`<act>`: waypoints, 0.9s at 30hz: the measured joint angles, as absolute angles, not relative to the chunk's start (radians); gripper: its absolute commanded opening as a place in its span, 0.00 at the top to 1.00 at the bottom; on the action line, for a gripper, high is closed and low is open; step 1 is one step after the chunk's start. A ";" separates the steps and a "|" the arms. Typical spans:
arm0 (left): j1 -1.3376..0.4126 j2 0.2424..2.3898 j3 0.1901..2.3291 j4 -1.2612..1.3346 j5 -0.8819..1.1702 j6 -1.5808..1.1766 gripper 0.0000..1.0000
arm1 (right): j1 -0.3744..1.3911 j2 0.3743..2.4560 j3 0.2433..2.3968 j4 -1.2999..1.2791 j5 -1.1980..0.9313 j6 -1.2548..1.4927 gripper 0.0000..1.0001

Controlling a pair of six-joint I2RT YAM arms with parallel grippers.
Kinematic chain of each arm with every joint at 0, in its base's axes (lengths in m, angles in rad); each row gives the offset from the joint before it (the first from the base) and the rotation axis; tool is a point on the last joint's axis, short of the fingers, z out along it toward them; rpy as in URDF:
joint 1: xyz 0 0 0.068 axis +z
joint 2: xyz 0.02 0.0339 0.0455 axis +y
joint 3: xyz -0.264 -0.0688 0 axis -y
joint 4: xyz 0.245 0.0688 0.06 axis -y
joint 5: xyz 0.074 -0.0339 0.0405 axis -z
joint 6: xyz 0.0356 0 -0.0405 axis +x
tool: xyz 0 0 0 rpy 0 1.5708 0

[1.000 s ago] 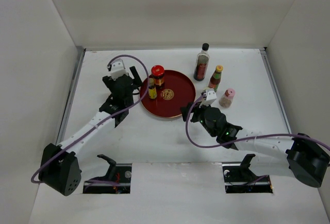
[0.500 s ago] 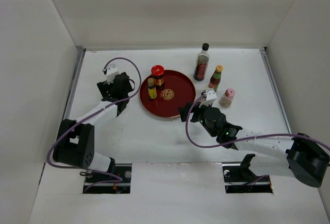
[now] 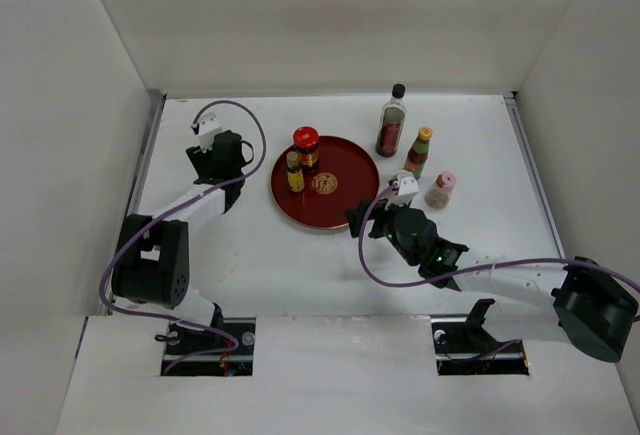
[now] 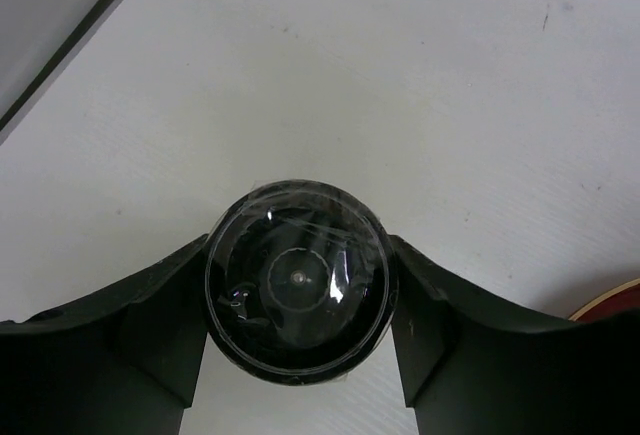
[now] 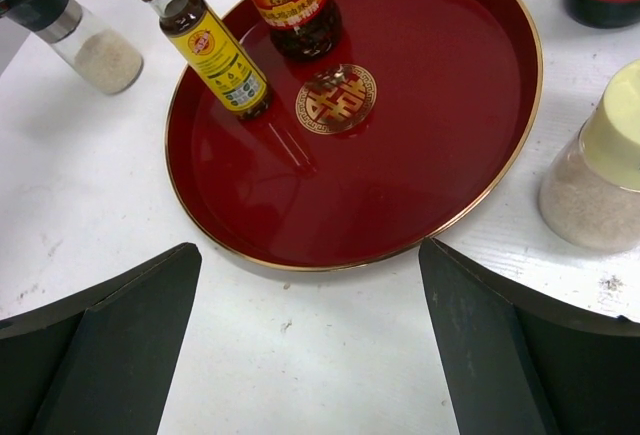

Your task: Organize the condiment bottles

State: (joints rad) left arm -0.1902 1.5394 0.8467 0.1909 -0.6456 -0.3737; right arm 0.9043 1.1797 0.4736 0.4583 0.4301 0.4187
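1. The left gripper (image 3: pixel 226 155) is out over the left part of the bench (image 3: pixel 260 265), to the left of the round red tray (image 3: pixel 350 195) and apart from it.
2. It is clenched on the grey-lidded shaker (image 4: pixel 298 280). In the left wrist view its two dark fingers (image 4: pixel 150 330) press against either side of the round lid, seen from straight above.
3. The right wrist view shows that shaker upright with pale grains inside, off the tray's left rim. Whether its base touches the bench cannot be told.
4. The right gripper (image 5: pixel 310 247) is released, its fingers spread wide with nothing between them. It sits at the near rim of the tray and faces across it.
5. Two bottles stand on the tray, in its far left part. They are the red-lidded jar (image 3: pixel 306 145) and the slim yellow bottle (image 3: pixel 294 173), which stands just beside the jar and nearer the arms.
6. A gold emblem (image 5: pixel 337 98) marks the tray's middle, with both bottles clear of it.
7. The cream-capped shaker (image 5: pixel 600 185) stands on the bench just outside the tray's right rim, close to the right arm's wrist.
8. Further right on the bench is the pink-capped shaker (image 3: pixel 441 189).
9. The orange-capped sauce bottle (image 3: pixel 418 151) stands behind the pink-capped shaker.
10. The tall black-capped bottle (image 3: pixel 392 121) is furthest back, near the tray's far right rim but off it.
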 measured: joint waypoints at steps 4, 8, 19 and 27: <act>-0.198 1.520 0.827 0.200 -0.647 -0.374 0.66 | 0.904 1.180 0.474 0.459 0.426 0.419 0.03; -0.247 1.388 0.744 0.154 -0.653 -0.373 0.66 | 0.904 1.180 0.474 0.461 0.422 0.419 0.03; -0.596 0.952 0.683 -0.078 -0.672 -0.378 0.67 | 0.904 1.186 0.474 0.480 0.416 0.419 0.03; -0.807 1.035 0.683 -0.084 -0.683 -0.401 0.68 | 0.881 1.180 0.459 0.482 0.414 0.423 0.15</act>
